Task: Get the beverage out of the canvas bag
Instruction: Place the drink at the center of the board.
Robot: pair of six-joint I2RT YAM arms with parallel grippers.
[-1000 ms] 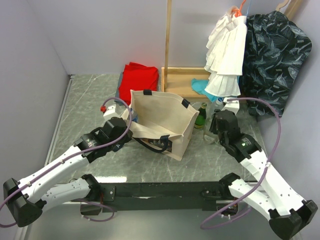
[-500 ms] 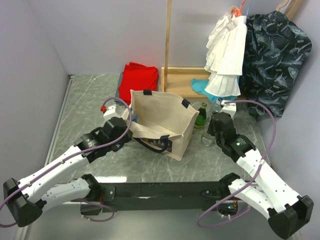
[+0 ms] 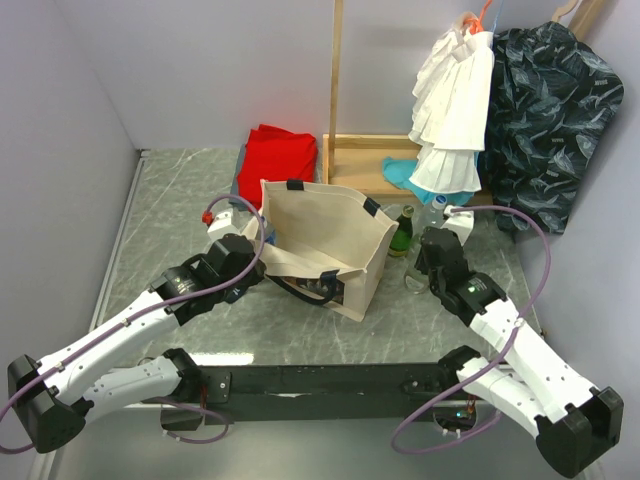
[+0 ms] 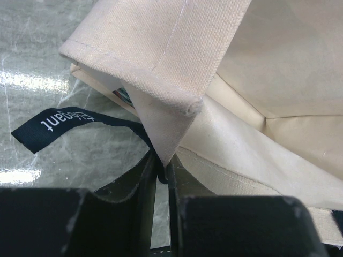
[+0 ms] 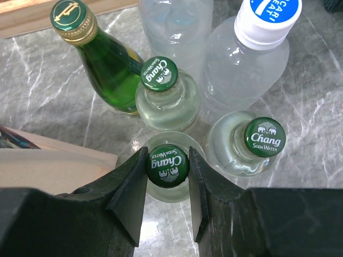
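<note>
The beige canvas bag (image 3: 320,245) stands open in the middle of the table, navy handles hanging down. My left gripper (image 3: 262,262) is shut on the bag's near-left rim corner (image 4: 177,59); in the left wrist view the canvas fold goes down between the closed fingers (image 4: 134,214). My right gripper (image 5: 167,166) is shut on the green cap of a clear Chang soda water bottle (image 5: 167,187). That bottle stands outside the bag, just right of it (image 3: 415,275), among other bottles.
Beside the held bottle are two more Chang bottles (image 5: 161,75) (image 5: 263,136), a green glass bottle (image 5: 107,59) and a blue-capped plastic water bottle (image 5: 257,48). A red folded cloth (image 3: 278,155), a wooden stand (image 3: 350,160) and hanging garments (image 3: 455,100) are at the back.
My right arm has moved slightly down, over the bottles. The left arm and the bag have not moved.
</note>
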